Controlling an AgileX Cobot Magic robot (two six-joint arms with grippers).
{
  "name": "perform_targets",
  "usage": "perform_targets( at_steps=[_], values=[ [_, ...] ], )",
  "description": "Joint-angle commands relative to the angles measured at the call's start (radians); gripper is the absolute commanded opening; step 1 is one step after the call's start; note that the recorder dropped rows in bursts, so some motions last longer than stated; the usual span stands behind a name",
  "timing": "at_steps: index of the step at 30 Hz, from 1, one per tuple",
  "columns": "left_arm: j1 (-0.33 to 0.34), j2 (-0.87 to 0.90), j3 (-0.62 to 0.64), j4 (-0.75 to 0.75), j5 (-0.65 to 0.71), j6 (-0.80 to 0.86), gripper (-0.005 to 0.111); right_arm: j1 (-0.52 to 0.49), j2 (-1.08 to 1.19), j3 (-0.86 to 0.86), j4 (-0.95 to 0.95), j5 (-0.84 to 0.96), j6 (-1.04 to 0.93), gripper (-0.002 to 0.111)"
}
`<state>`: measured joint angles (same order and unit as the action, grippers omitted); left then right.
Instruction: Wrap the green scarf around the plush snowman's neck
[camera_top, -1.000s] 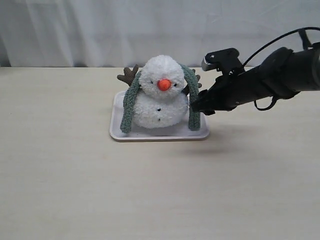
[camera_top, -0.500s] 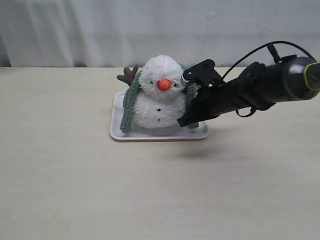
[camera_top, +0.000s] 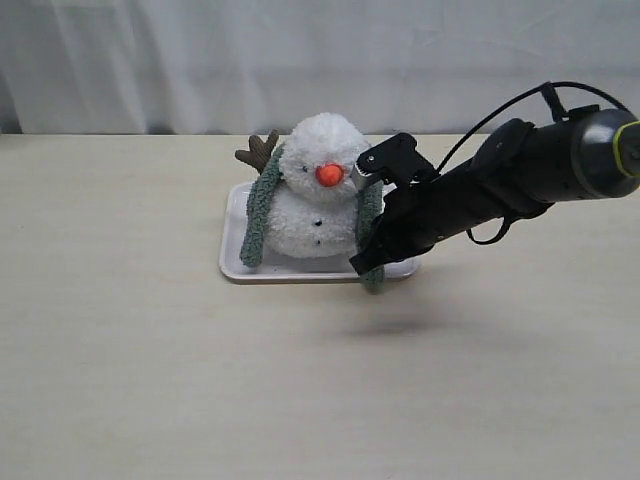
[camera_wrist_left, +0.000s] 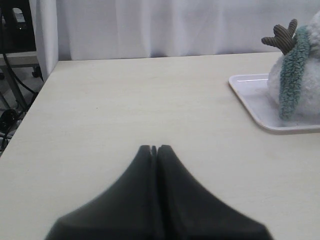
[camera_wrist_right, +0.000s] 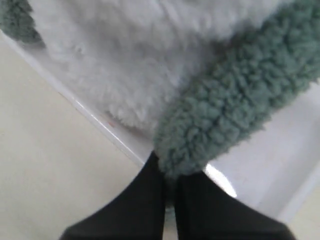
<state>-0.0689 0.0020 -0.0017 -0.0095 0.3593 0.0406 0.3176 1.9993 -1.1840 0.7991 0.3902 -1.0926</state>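
Note:
The plush snowman (camera_top: 318, 200) sits upright on a white tray (camera_top: 235, 262). The green scarf (camera_top: 258, 205) lies behind its neck, and one end hangs down each side of the body. My right gripper (camera_top: 362, 262) is at the tray's front right edge, shut on the tip of the scarf's right end. The right wrist view shows that fuzzy end (camera_wrist_right: 235, 110) pinched at the gripper (camera_wrist_right: 170, 172), beside the white body (camera_wrist_right: 135, 55). My left gripper (camera_wrist_left: 154, 148) is shut on nothing, high over the table, well away from the snowman (camera_wrist_left: 310, 85). It is out of the exterior view.
A brown twig arm (camera_top: 258, 150) sticks out behind the snowman's left side. A white curtain (camera_top: 150, 60) hangs behind the far table edge. In the left wrist view the table's side edge (camera_wrist_left: 30, 107) and dark equipment beyond it show.
My right arm has swung left and down to the snowman's right side. It has taken the scarf's right end and drawn it forward to the tray's front edge.

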Motion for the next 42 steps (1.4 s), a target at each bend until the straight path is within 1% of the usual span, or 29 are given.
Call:
perform_targets(
  at_steps=[1,4,7,10,13,15,20,23,25,27,29,32,35,42],
  values=[
    [-0.002,-0.002,0.002,0.001,-0.014,-0.004,0.0,0.002,0.018,-0.004,0.003,-0.036,-0.017,0.004],
    [-0.002,-0.002,0.002,0.001,-0.014,-0.004,0.0,0.01,0.016,-0.004,0.019,-0.075,-0.017,0.004],
    [-0.002,-0.002,0.002,0.001,-0.014,-0.004,0.0,0.01,0.016,-0.004,0.098,-0.106,-0.034,0.004],
    [-0.002,-0.002,0.002,0.001,-0.014,-0.004,0.0,0.01,0.022,-0.004,0.181,-0.11,-0.112,0.004],
    [-0.002,-0.002,0.002,0.001,-0.014,-0.004,0.0,0.01,0.028,-0.006,0.236,-0.074,-0.171,0.006],
    [-0.002,-0.002,0.002,0.001,-0.014,-0.004,0.0,0.01,0.028,-0.014,0.243,-0.036,-0.186,0.012],
    [-0.002,-0.002,0.002,0.001,-0.014,-0.004,0.0,0.01,0.026,-0.045,0.241,0.033,-0.186,0.031],
    [-0.002,-0.002,0.002,0.001,-0.014,-0.004,0.0,0.006,0.01,-0.059,0.198,0.071,-0.162,0.043],
    [-0.002,-0.002,0.002,0.001,-0.014,-0.004,0.0,0.006,-0.021,-0.059,0.121,0.075,-0.09,0.048],
    [-0.002,-0.002,0.002,0.001,-0.014,-0.004,0.0,0.006,-0.059,-0.059,0.012,0.075,0.017,0.052],
    [-0.002,-0.002,0.002,0.001,-0.014,-0.004,0.0,0.006,-0.105,-0.059,-0.123,0.092,0.167,0.054],
    [-0.002,-0.002,0.002,0.001,-0.014,-0.004,0.0,0.006,-0.161,-0.059,-0.241,0.186,0.337,0.058],
    [-0.002,-0.002,0.002,0.001,-0.014,-0.004,0.0,0.006,-0.203,-0.059,-0.257,0.315,0.353,0.061],
    [-0.002,-0.002,0.002,0.001,-0.014,-0.004,0.0,0.01,-0.233,-0.059,-0.174,0.44,0.277,0.061]
  ],
)
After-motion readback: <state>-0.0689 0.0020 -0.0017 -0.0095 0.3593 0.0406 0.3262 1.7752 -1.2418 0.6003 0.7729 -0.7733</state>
